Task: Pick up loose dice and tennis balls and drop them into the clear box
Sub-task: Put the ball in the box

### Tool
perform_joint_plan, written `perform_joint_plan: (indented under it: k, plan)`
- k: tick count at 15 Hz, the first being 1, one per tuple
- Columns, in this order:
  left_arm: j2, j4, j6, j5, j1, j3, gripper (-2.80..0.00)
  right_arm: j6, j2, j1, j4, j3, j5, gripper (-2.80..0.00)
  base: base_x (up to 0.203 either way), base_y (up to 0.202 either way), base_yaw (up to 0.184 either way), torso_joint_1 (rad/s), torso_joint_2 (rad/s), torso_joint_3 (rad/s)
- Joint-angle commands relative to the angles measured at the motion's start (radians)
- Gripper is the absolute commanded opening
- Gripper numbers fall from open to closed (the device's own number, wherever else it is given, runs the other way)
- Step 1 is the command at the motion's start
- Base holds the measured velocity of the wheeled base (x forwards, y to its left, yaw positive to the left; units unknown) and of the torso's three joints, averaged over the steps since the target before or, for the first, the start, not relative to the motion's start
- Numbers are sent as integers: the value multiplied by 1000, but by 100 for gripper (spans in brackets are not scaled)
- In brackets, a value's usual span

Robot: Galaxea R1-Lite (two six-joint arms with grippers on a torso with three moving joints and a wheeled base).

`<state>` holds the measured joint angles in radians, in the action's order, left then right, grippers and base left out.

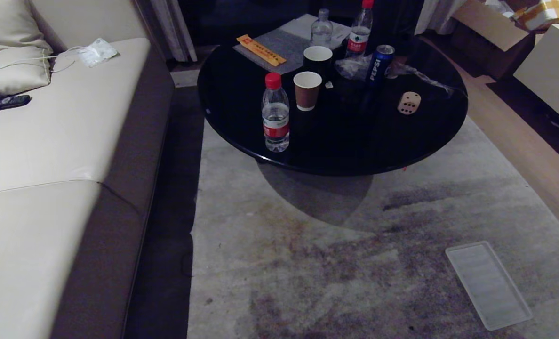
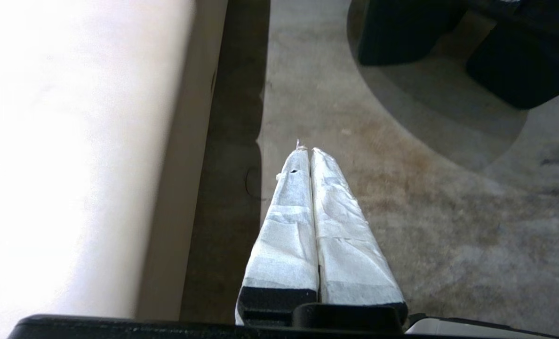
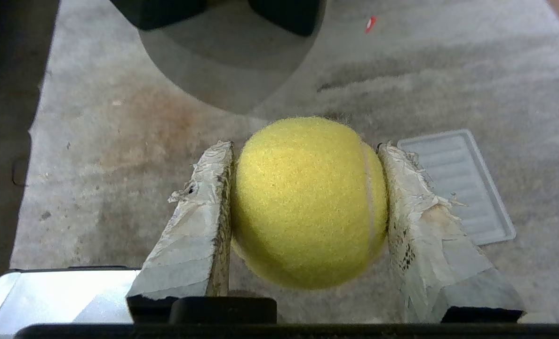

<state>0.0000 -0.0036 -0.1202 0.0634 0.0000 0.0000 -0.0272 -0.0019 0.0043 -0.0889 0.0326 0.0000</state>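
So the biggest thing here is the cream sofa (image 1: pixel 63 141) running down the left side, with a grey stained rug (image 1: pixel 355 245) beside it covering most of the floor. On the rug's far end sits a round black bench (image 1: pixel 336 150), pretty cluttered: a water bottle with a red cap (image 1: pixel 275 115) near its front left edge, a brown paper cup (image 1: pixel 307 90) just behind that, a black cup (image 1: pixel 317 59) further back, a Pepsi can (image 1: pixel 379 63) toward the middle right, two more bottles (image 1: pixel 340 28) at the far edge and an orange packet (image 1: pixel 260 49) at the far left. The dice (image 1: pixel 409 102) is a tan cube with dark pips, sitting alone near the bench's right edge, well apart from the cups. A flat ribbed whitish lid (image 1: pixel 489 285) lies on the rug near its front right corner. Neither arm shows from the head camera. In the right wrist view the right gripper (image 3: pixel 303 197) has its taped fingers (image 3: pixel 199 221) pinching one of the tennis balls (image 3: pixel 307 202) from both sides, holding it above the rug with the lid just beyond it. The left gripper (image 2: pixel 307 153) hangs over the rug just beside the sofa's base, fingers (image 2: pixel 336 221) pressed together with nothing in them.
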Motion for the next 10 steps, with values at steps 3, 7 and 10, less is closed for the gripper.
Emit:
perform_joint_plan:
  k: [3, 7, 10]
  plan:
    - [2, -1, -1, 1, 0, 2, -280, 0, 2, 0, 0, 0, 0, -280, 0, 0, 0, 2, 4, 202]
    - [2, -1, -1, 1, 0, 2, -280, 1, 2, 0, 0, 0, 0, -280, 0, 0, 0, 4, 5, 203]
    - [2, -1, -3, 3, 0, 2, -280, 0, 2, 0, 0, 0, 0, -280, 0, 0, 0, 2, 0, 199]
